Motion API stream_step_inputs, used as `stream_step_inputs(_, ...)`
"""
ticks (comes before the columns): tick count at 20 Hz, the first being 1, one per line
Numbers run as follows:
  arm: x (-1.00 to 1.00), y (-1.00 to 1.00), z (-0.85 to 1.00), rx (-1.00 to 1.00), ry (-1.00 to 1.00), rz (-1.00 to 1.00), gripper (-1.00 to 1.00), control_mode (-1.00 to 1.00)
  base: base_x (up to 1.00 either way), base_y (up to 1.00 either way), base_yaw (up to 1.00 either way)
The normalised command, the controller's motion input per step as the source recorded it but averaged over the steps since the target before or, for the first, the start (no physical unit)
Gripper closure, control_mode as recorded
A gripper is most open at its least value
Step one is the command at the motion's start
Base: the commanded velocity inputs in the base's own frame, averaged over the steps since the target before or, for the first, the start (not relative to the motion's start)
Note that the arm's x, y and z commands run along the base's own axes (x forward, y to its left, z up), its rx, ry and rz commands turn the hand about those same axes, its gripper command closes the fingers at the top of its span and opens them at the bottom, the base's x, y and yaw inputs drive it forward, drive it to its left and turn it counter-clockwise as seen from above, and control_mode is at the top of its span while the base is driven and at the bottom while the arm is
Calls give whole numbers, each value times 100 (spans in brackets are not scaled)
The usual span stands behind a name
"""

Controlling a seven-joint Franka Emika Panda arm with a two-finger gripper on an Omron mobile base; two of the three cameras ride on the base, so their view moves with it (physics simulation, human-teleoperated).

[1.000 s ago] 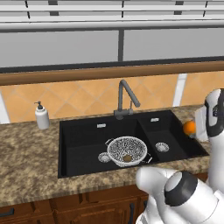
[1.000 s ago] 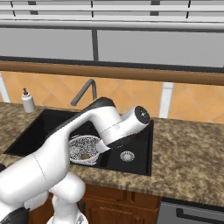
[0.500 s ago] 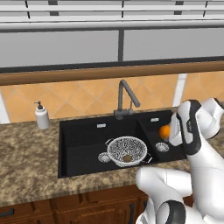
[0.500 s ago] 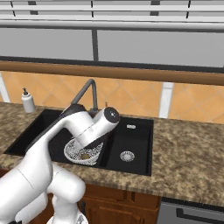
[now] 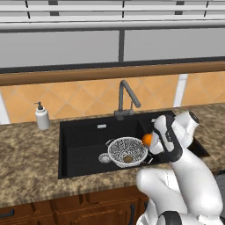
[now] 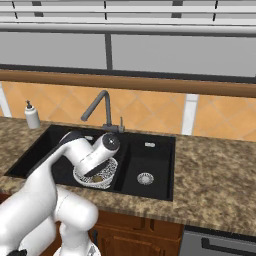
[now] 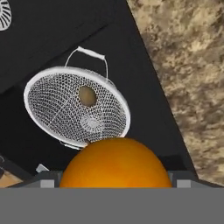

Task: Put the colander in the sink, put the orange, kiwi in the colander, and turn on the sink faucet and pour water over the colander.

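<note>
The colander (image 5: pixel 127 151) sits in the larger basin of the black sink (image 5: pixel 83 136), with the tan kiwi (image 5: pixel 128 158) lying inside it. My gripper (image 5: pixel 152 140) is shut on the orange (image 5: pixel 148 139) and holds it in the air over the colander's right rim. The hand view looks down past the orange (image 7: pixel 116 164) onto the colander (image 7: pixel 74 105) and the kiwi (image 7: pixel 87 96). In the right base view my arm covers part of the colander (image 6: pixel 95 175). The dark faucet (image 5: pixel 125 99) stands behind the sink, its spout over the basin, with no water running.
A white soap dispenser (image 5: pixel 42 117) stands on the counter left of the sink. The smaller basin with its silver drain (image 6: pixel 145 178) lies to the right. Speckled brown counter (image 6: pixel 215 170) surrounds the sink. Wooden cabinet fronts run below.
My gripper has carried the orange leftward from over the counter at the sink's right to above the colander's right rim. Colander and kiwi have stayed in place.
</note>
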Motion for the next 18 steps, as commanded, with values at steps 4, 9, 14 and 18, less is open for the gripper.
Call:
stream_step_inputs(4, 36, 48, -61, 0, 0, 3, 100, -100, 0, 0, 0)
stream_step_inputs(9, 39, 16, -51, 0, 0, 1, 100, -100, 0, 0, 0)
stream_step_inputs(14, 15, 2, -66, 0, 0, 0, 100, -100, 0, 0, 0)
stream_step_inputs(18, 0, 0, -61, 0, 0, 0, 100, -100, 0, 0, 0)
